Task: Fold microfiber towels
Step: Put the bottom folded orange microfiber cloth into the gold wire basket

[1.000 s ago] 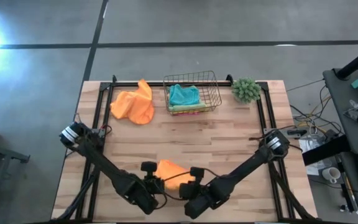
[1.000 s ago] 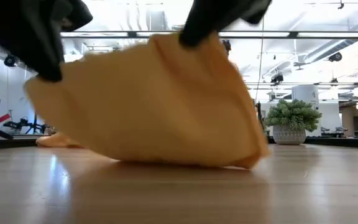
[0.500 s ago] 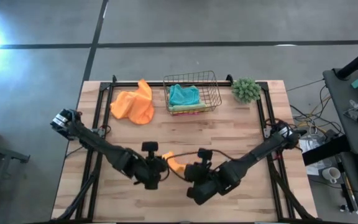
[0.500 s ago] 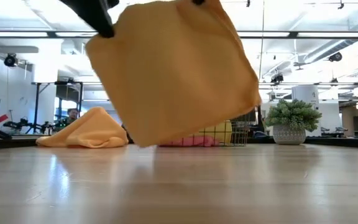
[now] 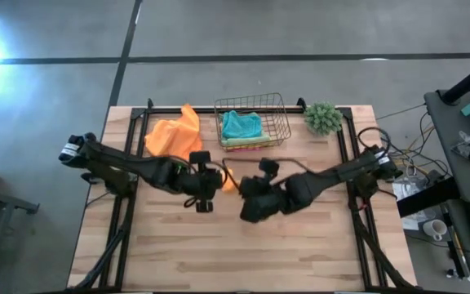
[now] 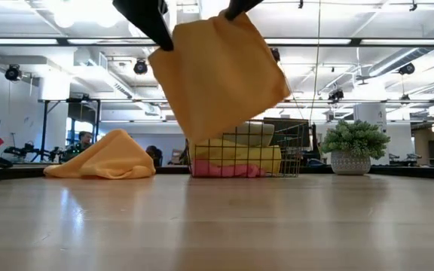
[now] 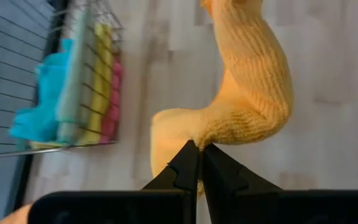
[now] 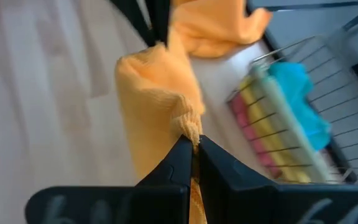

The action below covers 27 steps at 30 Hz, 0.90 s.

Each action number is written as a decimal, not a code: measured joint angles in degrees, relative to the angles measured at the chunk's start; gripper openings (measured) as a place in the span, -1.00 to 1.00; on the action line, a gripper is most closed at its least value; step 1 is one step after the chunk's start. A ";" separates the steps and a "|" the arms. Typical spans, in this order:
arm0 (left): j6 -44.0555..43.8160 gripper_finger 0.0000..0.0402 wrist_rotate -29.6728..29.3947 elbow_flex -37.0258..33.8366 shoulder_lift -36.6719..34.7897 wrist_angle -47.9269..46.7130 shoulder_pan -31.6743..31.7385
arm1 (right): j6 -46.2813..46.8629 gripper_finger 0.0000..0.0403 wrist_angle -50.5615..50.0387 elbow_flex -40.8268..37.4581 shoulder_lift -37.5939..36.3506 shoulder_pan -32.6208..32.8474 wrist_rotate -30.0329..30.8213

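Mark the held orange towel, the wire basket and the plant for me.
Held orange towel [image 6: 221, 79], low view: middle of the hanging cloth.
Wire basket [image 5: 277, 106], high view: its right wall.
Plant [image 6: 356, 139], low view: its green foliage.

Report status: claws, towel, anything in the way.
Left claw and right claw both shut on folded orange towel, lifted clear of table. Wire basket of folded towels just ahead. Second orange towel crumpled beside basket.
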 joint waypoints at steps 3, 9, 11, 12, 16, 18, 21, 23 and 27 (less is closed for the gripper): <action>2.66 -1.00 -0.37 -0.01 -1.59 0.05 2.20 | -2.43 -0.96 0.06 0.00 -2.03 -2.72 0.47; 9.63 -1.00 -4.17 -0.02 -4.55 2.27 6.21 | -9.38 -0.96 1.06 0.04 -4.95 -7.52 0.57; 12.49 -1.00 -4.80 0.00 -4.97 4.06 7.72 | -11.20 -0.96 1.12 0.09 -5.51 -9.14 0.54; 13.74 -1.00 -4.80 0.00 -5.22 5.16 8.57 | -12.39 -0.96 1.23 0.09 -5.58 -10.03 0.50; 19.01 -1.00 -4.89 0.00 -5.33 8.91 12.04 | -17.63 -0.96 2.35 0.09 -5.67 -13.70 0.51; 21.46 -1.00 -4.91 0.00 -5.33 10.69 13.96 | -20.36 -0.96 2.43 0.09 -5.67 -15.98 0.42; 24.28 -1.00 -5.06 -0.02 -5.33 14.34 17.22 | -25.21 -0.96 3.75 0.09 -5.67 -19.97 -0.19; 26.41 -1.00 -5.12 0.00 -5.32 16.87 19.46 | -29.07 -0.96 4.94 0.09 -5.85 -22.87 -1.51; 29.93 -1.00 -5.15 0.00 -5.31 20.60 24.39 | -36.36 -0.96 8.23 0.09 -6.34 -29.21 -6.77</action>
